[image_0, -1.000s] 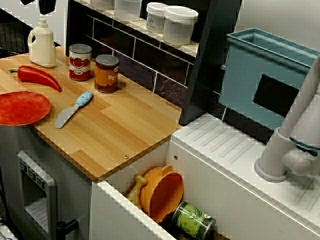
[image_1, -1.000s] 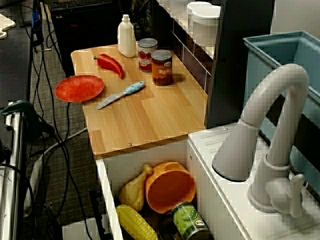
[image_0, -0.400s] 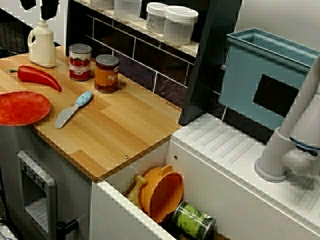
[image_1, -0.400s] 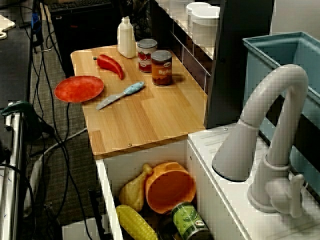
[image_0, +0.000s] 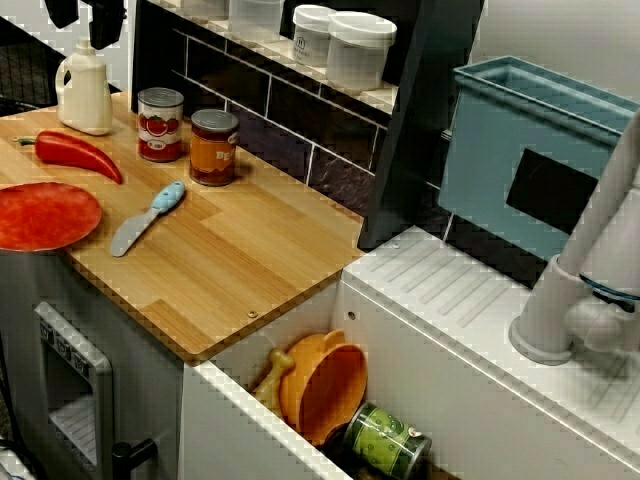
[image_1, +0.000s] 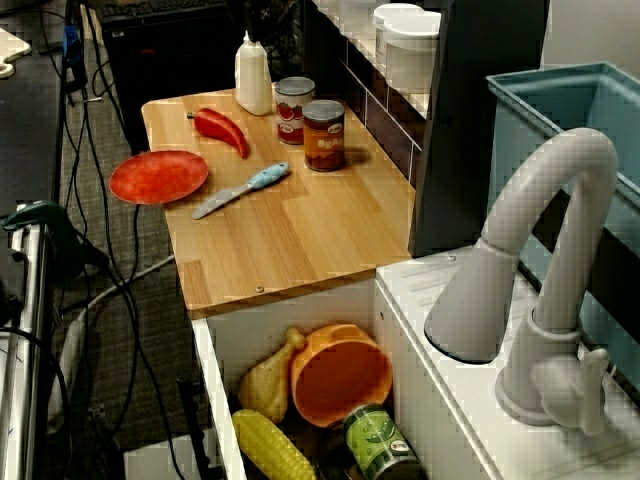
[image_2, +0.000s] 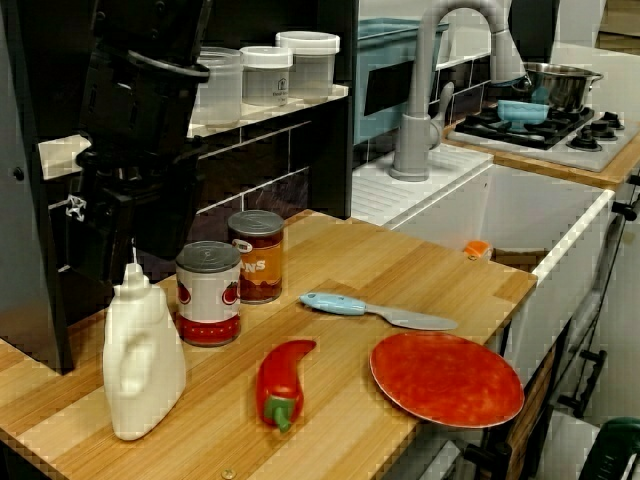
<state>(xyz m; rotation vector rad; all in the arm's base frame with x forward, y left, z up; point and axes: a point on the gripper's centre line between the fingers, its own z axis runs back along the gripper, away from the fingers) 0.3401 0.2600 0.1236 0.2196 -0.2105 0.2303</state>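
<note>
Gripper (image_0: 85, 18), fingers apart, hangs just above a white bottle (image_0: 85, 95) on the desk (image_0: 230, 250); a finger clipping its narrow neck could topple it onto the nearby tomato can (image_0: 160, 125).

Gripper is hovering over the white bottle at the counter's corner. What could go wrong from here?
1. The white bottle stands close to the tomato can; a finger of the open gripper coming down off-centre might knock the can.
2. The bottle sits near the end of the counter, so a sideways nudge could tip it off the edge.
3. The bottle is tall with a narrow neck; a high grip may let it slip.
</note>
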